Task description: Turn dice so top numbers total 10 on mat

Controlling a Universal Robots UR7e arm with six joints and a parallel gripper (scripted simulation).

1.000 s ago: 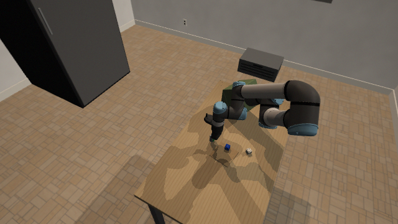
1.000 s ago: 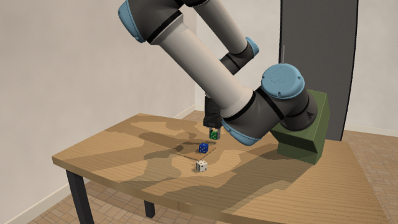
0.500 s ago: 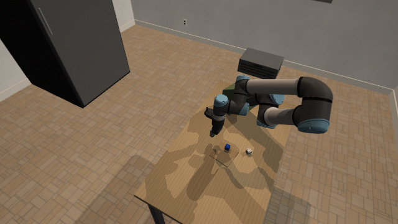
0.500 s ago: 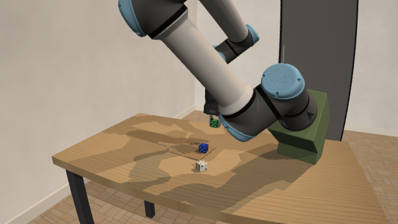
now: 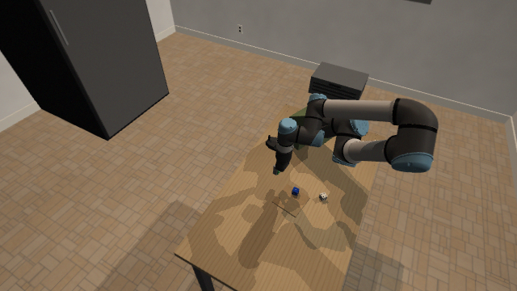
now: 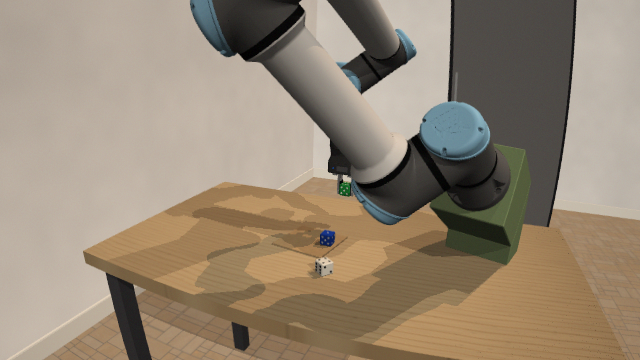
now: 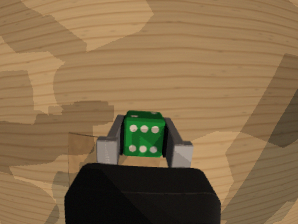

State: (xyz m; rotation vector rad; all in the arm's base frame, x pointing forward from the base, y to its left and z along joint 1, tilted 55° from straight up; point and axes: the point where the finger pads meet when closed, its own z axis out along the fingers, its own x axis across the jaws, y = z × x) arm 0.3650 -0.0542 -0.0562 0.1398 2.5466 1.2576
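Top view: on the worktop (image 5: 323,263) (image 6: 450,315) (image 7: 200,50), the thin mat (image 5: 296,207) (image 6: 310,246) (image 7: 80,150) lies below centre, a corner pointing down the frame. Above and left of it, the end effector (image 5: 276,171) (image 6: 345,189) (image 7: 143,128) grips the green die (image 5: 277,172) (image 6: 345,189) (image 7: 144,136), raised. The die looks light, stiff and rather slick; opposite flat sides suit the pads. A cube, it has no long axis; its six faces the wrist camera, rows of three running left to right.

green die (image 5: 278,172) (image 6: 345,189) (image 7: 144,137) — higher, farther from blue die (image 5: 296,191) (image 6: 327,238) | fingers (image 5: 275,170) (image 6: 339,185) — raised with it
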